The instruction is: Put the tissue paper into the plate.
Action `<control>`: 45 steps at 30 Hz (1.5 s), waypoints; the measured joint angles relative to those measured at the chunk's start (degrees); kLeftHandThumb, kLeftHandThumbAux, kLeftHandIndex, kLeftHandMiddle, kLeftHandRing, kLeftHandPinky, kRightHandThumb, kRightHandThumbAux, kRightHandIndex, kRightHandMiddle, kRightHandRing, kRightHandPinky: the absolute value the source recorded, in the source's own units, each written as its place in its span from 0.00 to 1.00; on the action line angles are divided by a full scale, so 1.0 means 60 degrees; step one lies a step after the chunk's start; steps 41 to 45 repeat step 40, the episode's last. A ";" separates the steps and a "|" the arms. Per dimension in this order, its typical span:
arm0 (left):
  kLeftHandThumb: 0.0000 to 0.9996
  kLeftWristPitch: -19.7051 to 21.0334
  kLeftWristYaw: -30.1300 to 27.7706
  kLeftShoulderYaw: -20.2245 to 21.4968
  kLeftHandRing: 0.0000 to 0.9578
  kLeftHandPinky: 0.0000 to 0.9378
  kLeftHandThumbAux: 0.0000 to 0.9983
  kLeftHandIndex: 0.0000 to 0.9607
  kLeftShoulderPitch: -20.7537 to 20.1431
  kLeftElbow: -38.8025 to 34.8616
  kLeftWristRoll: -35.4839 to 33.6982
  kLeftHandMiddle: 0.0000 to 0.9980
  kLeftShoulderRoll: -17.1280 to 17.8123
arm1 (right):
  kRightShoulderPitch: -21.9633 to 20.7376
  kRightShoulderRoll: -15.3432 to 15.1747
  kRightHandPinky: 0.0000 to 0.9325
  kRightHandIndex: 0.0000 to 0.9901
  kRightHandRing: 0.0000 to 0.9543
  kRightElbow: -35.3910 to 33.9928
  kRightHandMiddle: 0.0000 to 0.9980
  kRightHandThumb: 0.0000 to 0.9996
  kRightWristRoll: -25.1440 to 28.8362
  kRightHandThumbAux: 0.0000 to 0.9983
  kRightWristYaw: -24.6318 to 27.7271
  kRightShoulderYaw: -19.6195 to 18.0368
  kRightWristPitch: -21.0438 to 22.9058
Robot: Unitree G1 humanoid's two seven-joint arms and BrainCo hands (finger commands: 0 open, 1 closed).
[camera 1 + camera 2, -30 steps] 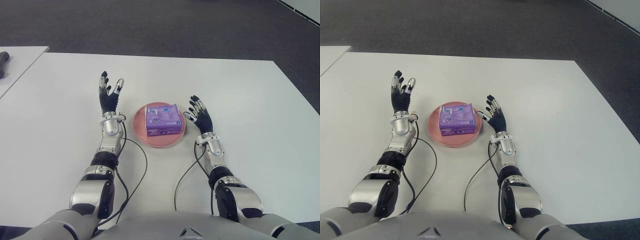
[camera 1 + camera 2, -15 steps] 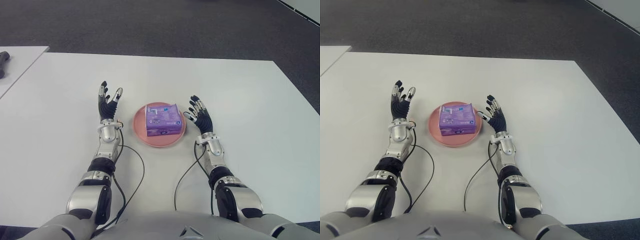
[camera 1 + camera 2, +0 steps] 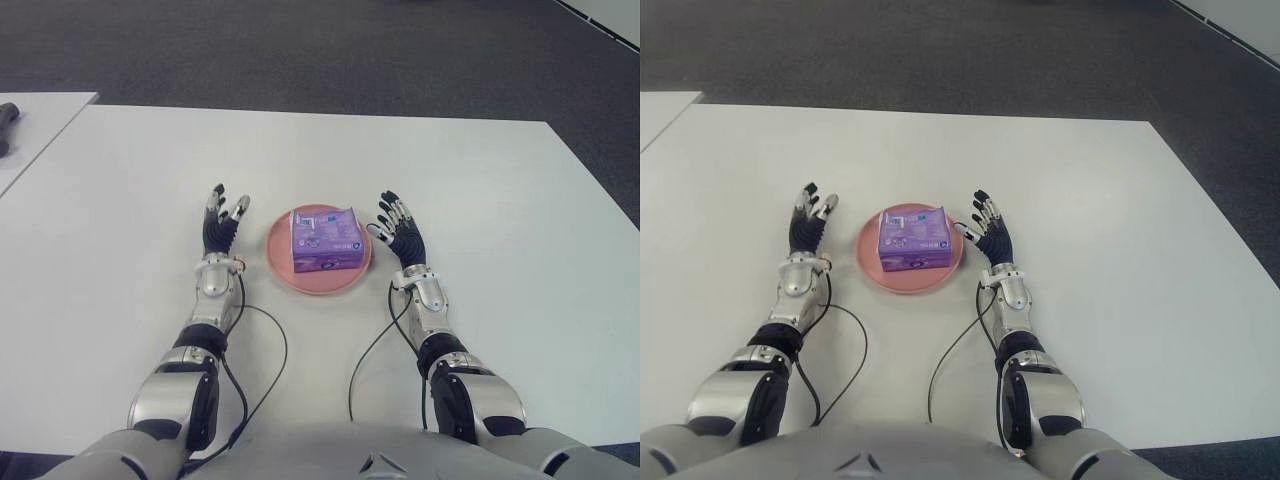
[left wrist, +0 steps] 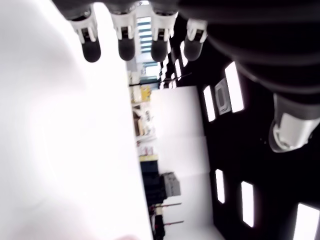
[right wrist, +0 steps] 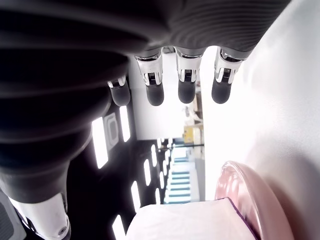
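With the tissue paper [image 3: 325,239] lying in the plate [image 3: 282,265] mid-tabletop, placement looks complete: my left hand [image 3: 221,229] and right hand [image 3: 401,235] flank it, fingers spread, empty. Next: retract both.

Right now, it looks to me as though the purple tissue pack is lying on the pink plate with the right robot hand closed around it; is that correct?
Not quite: the right robot hand is open and holds nothing, beside the plate's right edge. The left eye view shows this. The purple tissue pack does lie on the pink plate.
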 measured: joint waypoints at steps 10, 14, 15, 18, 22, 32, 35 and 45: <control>0.00 -0.0262 -0.0645 -0.0191 0.00 0.00 0.43 0.00 0.0112 0.0011 -0.0020 0.00 -0.0166 | 0.0026 0.0001 0.06 0.06 0.01 0.0001 0.03 0.10 0.0001 0.71 -0.0001 0.0000 0.0008; 0.00 -0.0212 -0.1187 -0.0300 0.00 0.00 0.42 0.00 0.0164 -0.0065 -0.0145 0.00 -0.0227 | 0.0029 0.0004 0.06 0.06 0.01 0.0001 0.03 0.10 0.0001 0.71 -0.0002 0.0001 0.0008; 0.00 -0.0190 -0.1383 -0.0317 0.00 0.00 0.42 0.00 0.0182 -0.0083 -0.0198 0.00 -0.0236 | 0.0029 0.0004 0.06 0.06 0.01 0.0001 0.03 0.10 0.0001 0.71 -0.0002 0.0001 0.0008; 0.00 -0.0115 -0.1848 -0.0353 0.00 0.00 0.41 0.00 0.0248 -0.0145 -0.0269 0.00 -0.0242 | 0.0029 0.0006 0.06 0.06 0.01 0.0001 0.03 0.10 0.0001 0.71 -0.0003 0.0001 0.0009; 0.00 -0.0048 -0.2224 -0.0396 0.00 0.00 0.41 0.00 0.0284 -0.0215 -0.0278 0.00 -0.0209 | 0.0030 0.0005 0.06 0.06 0.01 0.0001 0.03 0.10 0.0001 0.71 -0.0007 0.0001 0.0010; 0.00 -0.0181 -0.2334 -0.0689 0.00 0.00 0.37 0.00 0.0355 -0.0215 -0.0093 0.00 -0.0132 | 0.0034 0.0005 0.06 0.06 0.01 0.0002 0.03 0.10 0.0001 0.71 -0.0012 0.0001 0.0010; 0.00 -0.0301 -0.2333 -0.0724 0.00 0.00 0.36 0.00 0.0337 -0.0103 -0.0062 0.00 -0.0143 | 0.0037 0.0002 0.06 0.06 0.01 0.0007 0.03 0.10 0.0001 0.71 -0.0013 0.0001 0.0010; 0.00 -0.0543 -0.2333 -0.0728 0.00 0.00 0.35 0.00 0.0208 0.0328 -0.0054 0.00 -0.0157 | 0.0055 -0.0002 0.06 0.06 0.01 0.0016 0.03 0.10 0.0001 0.71 -0.0016 0.0001 0.0011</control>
